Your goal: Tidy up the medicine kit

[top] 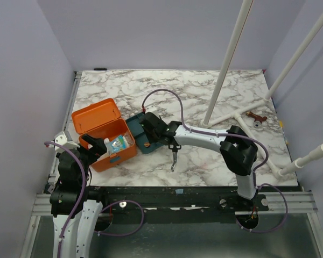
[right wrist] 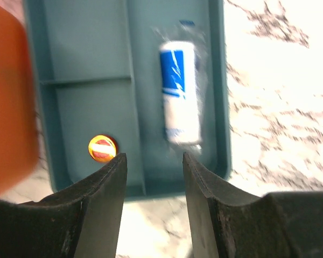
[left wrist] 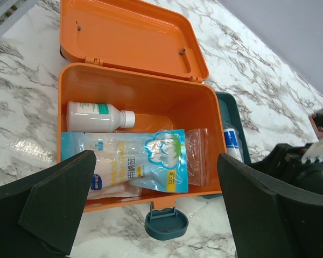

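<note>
Sitting on the marble table [top: 215,91] just ahead of the left arm, the medicine kit [top: 118,157] stands open, its orange lid [left wrist: 129,32] thrown back and its dark teal latch [left wrist: 167,223] hanging at the front wall; inside the kit a white bottle [left wrist: 99,115] lies on its side along the back wall, a blue-and-white pouch [left wrist: 129,169] lies in front of it, and a clear zip bag [left wrist: 196,161] rests at the pouch's right; the left gripper [left wrist: 156,161] hovers above the kit's front edge, fingers spread wide and holding nothing; close against the kit's right wall lies a dark teal tray [right wrist: 81,48]; a white-and-blue wrapped roll [right wrist: 180,94] lies in the tray compartment farther from the kit, and a small orange-and-yellow round thing [right wrist: 102,148] sits in the compartment nearer the kit; the right gripper [right wrist: 153,158] hangs over one end of the tray, fingers partly apart with nothing between them.
</note>
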